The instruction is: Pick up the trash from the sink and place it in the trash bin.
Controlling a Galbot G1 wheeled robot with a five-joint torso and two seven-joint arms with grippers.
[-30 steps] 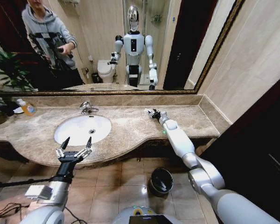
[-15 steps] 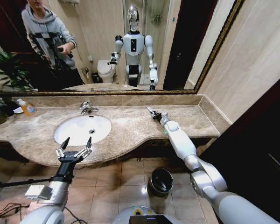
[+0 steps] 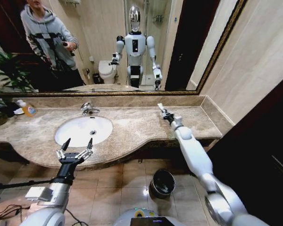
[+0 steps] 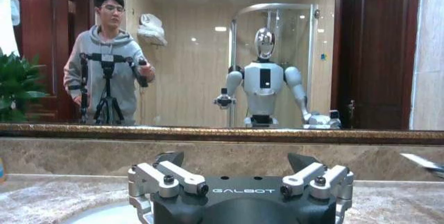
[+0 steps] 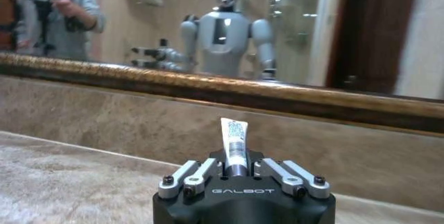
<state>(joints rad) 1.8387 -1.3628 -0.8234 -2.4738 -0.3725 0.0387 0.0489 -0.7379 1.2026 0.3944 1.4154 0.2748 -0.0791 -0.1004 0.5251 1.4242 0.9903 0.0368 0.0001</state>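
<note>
Right gripper, jaws pinched on a white tube whose printed end stood up between the fingertips; only the lower part of the tube was held. In the head view the same gripper and its tube hung over the counter toward its back edge and right end, close to the stone backsplash below the mirror, well apart from the sink, whose bowl looked clear of other trash. The trash bin stood on the tiled floor below the counter's front edge, nearly under the right forearm. Left gripper, fingers spread and holding nothing, waited just off the counter's front edge before the sink; the left wrist view showed its fingers apart.

Risks, as judged: the narrow hold could let the slim tube slip or pivot during the swing down to the bin; the bin's small mouth left little margin, so a release made off-centre or from height could land the tube on the floor; the arm had to clear the counter's front edge while descending, and a brush against it could knock the tube loose.
</note>
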